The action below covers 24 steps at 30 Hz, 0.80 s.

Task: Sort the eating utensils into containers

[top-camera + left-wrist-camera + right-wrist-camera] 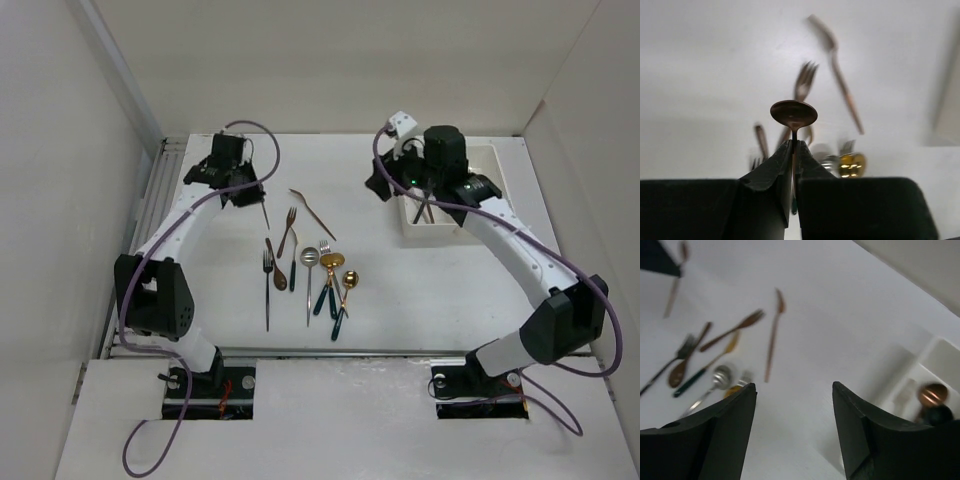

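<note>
Your left gripper (794,150) is pressed together on the skinny handle of a copper spoon (793,114). The bowl pokes out past the fingertips, and the spoon looks lifted off the table (400,290) over at the far left. The other utensils (310,270) lie in a loose bunch mid-table. The white containers (490,160) sit far right with a few pieces inside, though I can't tell which compartment they're in.

Your right gripper (794,385) is spread with nothing in it, hovering just at the containers' left edge.

Stuff I'd worry about:

- **Grip:** That's a thin pinch on a smooth handle with the heavy end hanging free. A quick swing across could let the spoon pivot or slide out, and it would drop into the bunch and scatter it.
- **Crowding:** The right arm is over the spot the spoon probably needs to reach. Bring the left one over without clearing it and the two could bump.
- **Rim:** If the spoon arrives low or tilted, the bowl could clip the containers' rim and shove them, or land in the wrong compartment.
</note>
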Available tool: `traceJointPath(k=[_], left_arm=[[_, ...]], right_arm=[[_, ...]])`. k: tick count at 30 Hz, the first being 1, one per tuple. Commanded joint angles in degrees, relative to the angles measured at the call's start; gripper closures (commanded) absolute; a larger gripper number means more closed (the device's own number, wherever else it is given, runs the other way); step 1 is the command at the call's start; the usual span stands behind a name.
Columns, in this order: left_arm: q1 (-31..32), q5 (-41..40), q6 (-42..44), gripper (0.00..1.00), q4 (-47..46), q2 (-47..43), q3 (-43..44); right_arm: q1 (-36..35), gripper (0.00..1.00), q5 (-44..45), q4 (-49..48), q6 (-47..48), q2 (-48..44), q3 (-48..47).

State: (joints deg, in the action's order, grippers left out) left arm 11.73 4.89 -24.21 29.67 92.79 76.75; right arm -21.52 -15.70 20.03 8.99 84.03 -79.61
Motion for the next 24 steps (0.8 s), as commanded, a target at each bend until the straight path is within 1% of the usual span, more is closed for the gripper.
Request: traceJointPath(k=[1,2,4,5,6,8,11,14,15,16,18,22,24], left_arm=[[2.3,4.7,0.8,1.00,-0.9,-5.1,8.3],[3.1,4.7,0.8,1.00,-2.0,-5.6,9.3],[4.7,5.8,1.4,1.00,-5.8,-7.4,10.4],[5.4,6.4,1.4,1.00,-7.0,-8.1,11.0],[6.3,7.1,1.4,1.00,-8.0,-8.7,11.1],[7.0,9.0,2.0,1.00,-11.4,-10.3,11.6],[8.5,9.6,3.5,1.00,-13.3,-12.2,11.6],[9.8,10.1,4.0,1.00,-13.9,-12.9,11.6],[10.4,10.1,4.0,1.00,-13.9,-13.5,11.6],[10.4,10.1,4.0,1.00,-14.5,-14.1,11.1],[10.9,10.1,4.6,1.00,-15.2,-14.7,10.5],[10.9,9.6,4.6,1.00,-15.7,-15.3,9.9],[10.9,9.6,5.1,1.00,-15.7,-15.3,9.4]], right_arm=[[-7.4,0.32,-14.8,-10.4,-1.0,-2.0,-1.6],[-9.3,0.27,-15.6,-11.8,-1.5,-0.5,-2.6],[-12.5,0.27,-18.1,-12.6,-2.8,1.5,-5.0],[-12.5,0.27,-19.4,-16.9,-4.8,2.2,-5.5],[-12.5,0.27,-20.8,-19.3,-9.0,3.6,-5.6],[-12.5,0.27,-23.8,-24.0,-13.2,6.0,-5.6],[-14.2,0.27,-22.8,-24.0,-13.9,8.6,-8.2],[-14.7,0.31,-20.8,-24.0,-16.9,11.4,-10.3],[-14.7,0.32,-18.2,-24.0,-17.8,11.9,-11.1],[-14.7,0.34,-17.6,-24.0,-18.5,13.2,-11.1],[-14.7,0.34,-19.2,-24.0,-19.6,14.6,-12.4],[-14.7,0.39,-20.4,-24.0,-20.9,17.4,-15.1],[-14.7,0.43,-20.4,-24.0,-21.4,18.0,-15.7]])
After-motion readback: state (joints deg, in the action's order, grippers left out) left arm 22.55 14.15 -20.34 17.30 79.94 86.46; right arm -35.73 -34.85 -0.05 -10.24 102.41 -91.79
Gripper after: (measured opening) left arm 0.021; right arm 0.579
